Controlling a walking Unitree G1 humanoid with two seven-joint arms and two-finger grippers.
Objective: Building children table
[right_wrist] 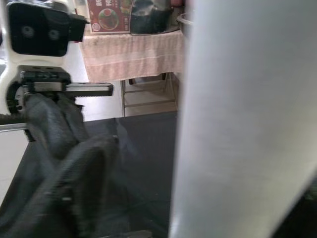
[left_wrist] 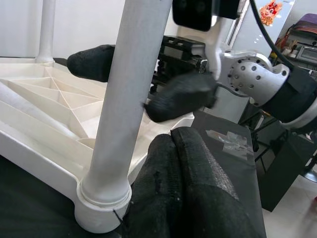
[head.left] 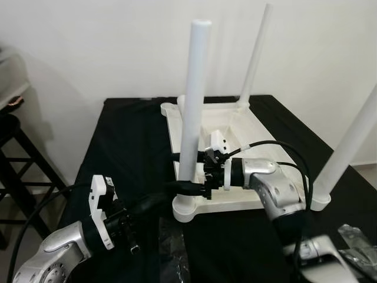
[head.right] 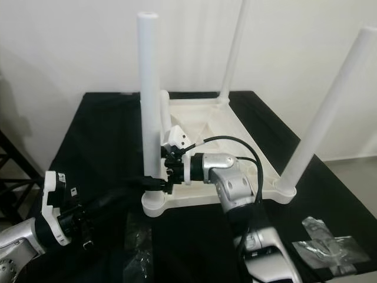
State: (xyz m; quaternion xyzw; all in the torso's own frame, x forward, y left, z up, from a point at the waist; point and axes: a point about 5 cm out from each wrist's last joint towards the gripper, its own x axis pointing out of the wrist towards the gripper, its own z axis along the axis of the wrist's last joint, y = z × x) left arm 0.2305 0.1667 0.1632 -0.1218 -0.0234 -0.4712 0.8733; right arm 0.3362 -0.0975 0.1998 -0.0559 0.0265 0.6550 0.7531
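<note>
Lying upside down on a black table (head.left: 123,141), the white plastic children's tabletop (head.left: 235,127) occupied the centre of the scene, ribbed underside up. Three white legs stood in its corner sockets: the near-left leg (head.left: 194,94) at roughly 7 o'clock of the tabletop, the far leg (head.left: 254,56) at about 12 o'clock, and the near-right leg (head.left: 347,147) at about 4 o'clock. Reaching in from 3 o'clock, the right gripper (head.left: 189,158) bracketed the near-left leg partway up, one black finger (left_wrist: 91,62) behind the tube and the other (left_wrist: 181,96) in front; whether they clamped the leg or merely flanked it could not be told. Approaching from 8 o'clock, the left gripper (head.left: 187,188) hung in the air well above the level of that leg's base socket, its two fingers (left_wrist: 183,183) pressed together and clenched on nothing. Crumpled clear plastic bags rested on the black table near its front edge, one bag (head.right: 138,247) at 6 o'clock, another bag (head.right: 324,247) at 5 o'clock. Beyond the table at 9 o'clock stood a dark stool (head.left: 20,159) against the white wall.
</note>
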